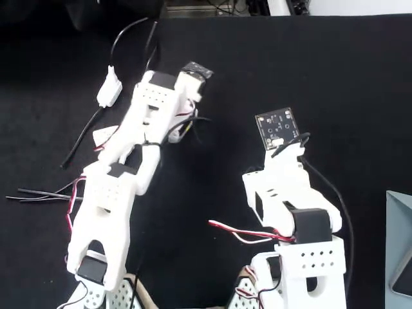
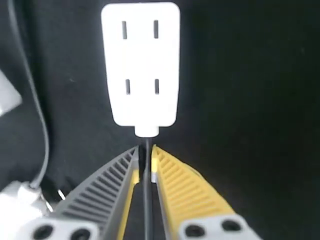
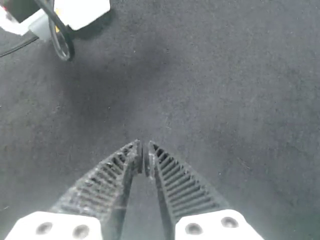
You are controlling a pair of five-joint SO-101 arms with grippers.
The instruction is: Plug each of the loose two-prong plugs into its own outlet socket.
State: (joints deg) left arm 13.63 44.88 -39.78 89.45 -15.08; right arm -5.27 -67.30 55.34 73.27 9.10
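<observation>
In the left wrist view a white outlet block (image 2: pixel 140 65) with two pairs of slots lies on the black mat just ahead of my left gripper (image 2: pixel 145 152). Its black cord (image 2: pixel 146 200) leaves the block's near end and runs between the grey and yellow fingers, which are shut on it. A white plug body (image 2: pixel 7 98) shows at that view's edge. In the high view a white plug (image 1: pixel 109 87) with a black cord lies left of the left arm (image 1: pixel 138 138). My right gripper (image 3: pixel 144 152) is shut with nothing in it, raised over bare mat.
The black mat (image 1: pixel 347 77) covers the table. Loose thin wires (image 1: pixel 38 193) trail at the left. A grey-blue object (image 1: pixel 399 244) sits at the right edge. The right arm (image 1: pixel 290 206) stands near the middle front, and the left arm (image 3: pixel 75 12) shows to the left of it.
</observation>
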